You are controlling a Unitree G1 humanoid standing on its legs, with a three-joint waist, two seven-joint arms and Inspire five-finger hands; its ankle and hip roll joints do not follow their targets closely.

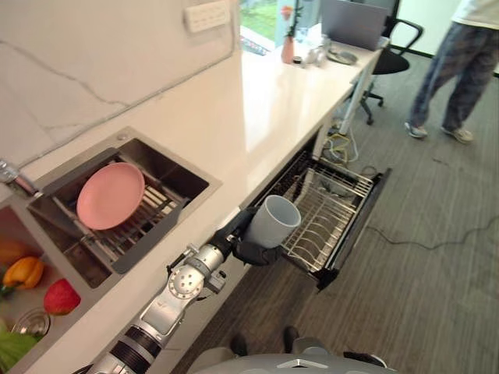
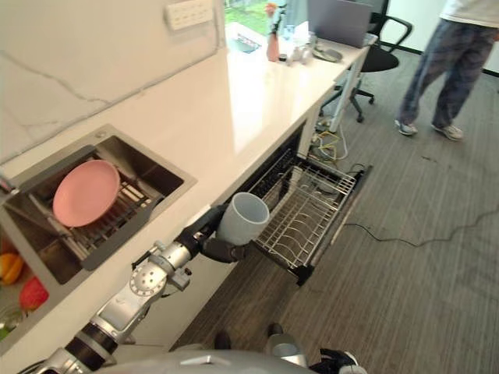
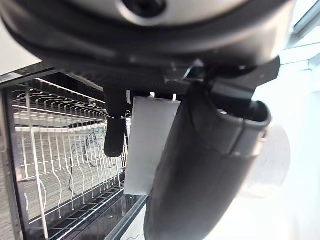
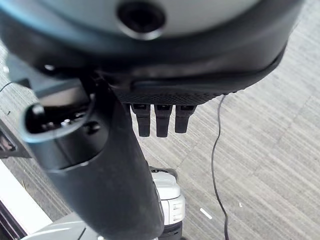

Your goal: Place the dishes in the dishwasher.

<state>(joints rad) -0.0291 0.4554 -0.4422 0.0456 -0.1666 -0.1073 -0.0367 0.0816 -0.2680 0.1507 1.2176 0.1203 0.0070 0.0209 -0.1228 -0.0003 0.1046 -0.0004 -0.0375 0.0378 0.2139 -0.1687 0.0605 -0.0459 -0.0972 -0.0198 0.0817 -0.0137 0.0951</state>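
My left hand [image 1: 251,252] is shut on a pale grey cup [image 1: 274,220], thumb and fingers curled round its side. The cup is tilted with its mouth up, held at the near left edge of the pulled-out dishwasher rack [image 1: 330,212], just in front of the counter edge. In the left wrist view the cup [image 3: 144,146] sits between the thumb [image 3: 200,170] and a finger [image 3: 115,131], with the white wire rack [image 3: 55,130] beyond it. A pink plate [image 1: 110,195] leans in the sink [image 1: 185,178] to the left. My right hand [image 4: 100,170] hangs open over the carpet, fingers [image 4: 157,121] straight.
A person [image 1: 460,62] stands on the carpet at the far right. An office chair [image 1: 396,48] and a laptop [image 1: 352,23] are at the counter's far end. Fruit [image 1: 61,297] and a yellow pepper [image 1: 23,273] lie at the near left.
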